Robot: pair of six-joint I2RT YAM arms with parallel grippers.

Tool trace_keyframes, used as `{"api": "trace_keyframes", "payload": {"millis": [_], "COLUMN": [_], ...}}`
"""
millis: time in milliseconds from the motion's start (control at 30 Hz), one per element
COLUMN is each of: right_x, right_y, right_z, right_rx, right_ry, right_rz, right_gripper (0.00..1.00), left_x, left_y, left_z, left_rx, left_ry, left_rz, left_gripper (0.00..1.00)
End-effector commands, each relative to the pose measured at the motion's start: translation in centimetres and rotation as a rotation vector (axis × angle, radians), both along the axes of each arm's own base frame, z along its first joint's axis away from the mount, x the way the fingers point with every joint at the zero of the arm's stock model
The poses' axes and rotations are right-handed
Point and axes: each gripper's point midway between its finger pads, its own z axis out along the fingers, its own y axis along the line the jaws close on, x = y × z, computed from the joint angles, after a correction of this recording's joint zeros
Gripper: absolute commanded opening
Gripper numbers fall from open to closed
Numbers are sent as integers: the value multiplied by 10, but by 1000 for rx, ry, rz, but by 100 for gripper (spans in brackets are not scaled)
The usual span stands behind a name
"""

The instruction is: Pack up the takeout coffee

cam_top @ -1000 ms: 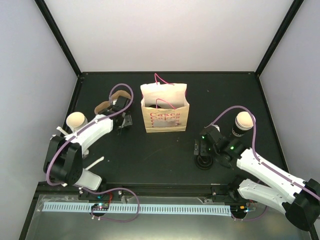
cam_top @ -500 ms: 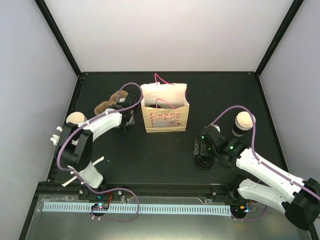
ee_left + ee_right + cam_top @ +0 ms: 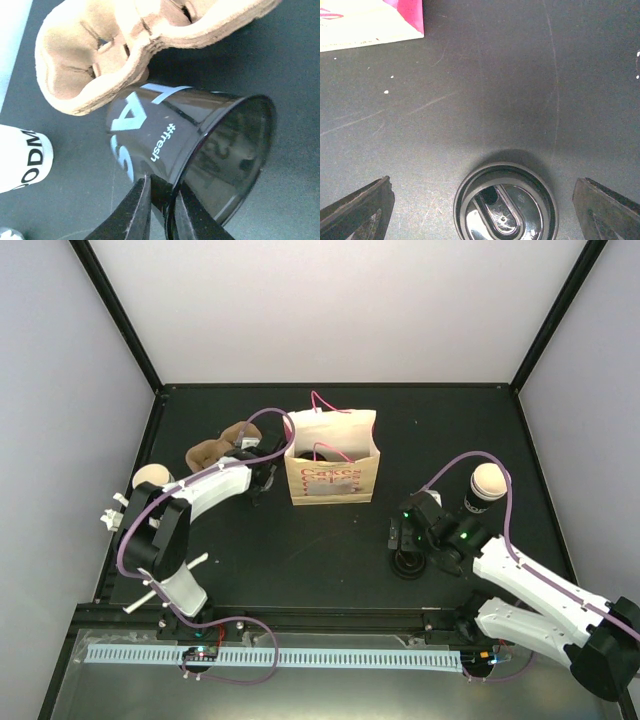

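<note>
The left gripper (image 3: 161,184) is clamped on just the thin rim of a black cup printed "#fresh" (image 3: 165,135), which lies on its side against the brown pulp two-pocket tray (image 3: 75,75). I'd worry that so slight a hold lets the cup swing or slip and shove the tray. The right gripper (image 3: 480,210) hangs wide open over a round black lid (image 3: 505,212). One cream-topped paper cup (image 3: 152,478) stands unpacked at the left and another (image 3: 487,483) at the right.

The scuffed matte black tabletop (image 3: 330,540) is carrying six things. A cream paper bag with pink lettering (image 3: 331,465) is standing upright just toward 12 o'clock of centre. A brown moulded-pulp two-pocket tray (image 3: 208,451) is lying at 10 o'clock, with a glossy black plastic cup with pale lettering (image 3: 165,135) tipping on its side, base end at the tray's edge. One cream-topped, black-lettered white paper cup (image 3: 150,478) is standing at 9 o'clock, a second, black-banded cup (image 3: 488,482) at 3 o'clock. A round black plastic lid (image 3: 505,202) is lying flat at 4 o'clock.
</note>
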Motion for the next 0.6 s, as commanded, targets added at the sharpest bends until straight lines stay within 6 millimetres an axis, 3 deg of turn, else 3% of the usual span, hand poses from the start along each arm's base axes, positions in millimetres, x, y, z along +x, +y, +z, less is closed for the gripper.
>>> {"api": "trace_keyframes", "payload": {"millis": [0,100,333,567], "right_x": [2,2,2,0], "right_y": [-3,-3,-2,-4], "right_z": [4,4,5,7], "right_rx": [10,8,0,-39], "right_ry": [-25,-25,-11,37], "right_rz": [-30,-27,-24,-26], "right_gripper": [100,100,100,100], "left_x": [3,0,-18,-58], "left_y": [0,1,3,0], "left_z": [20,29,51,72], "left_rx": [27,20,-32,-212], "left_ry": [-30,-43,-42,15], "left_rz": [19,23,25,5], "left_gripper": [9,4,3,3]}}
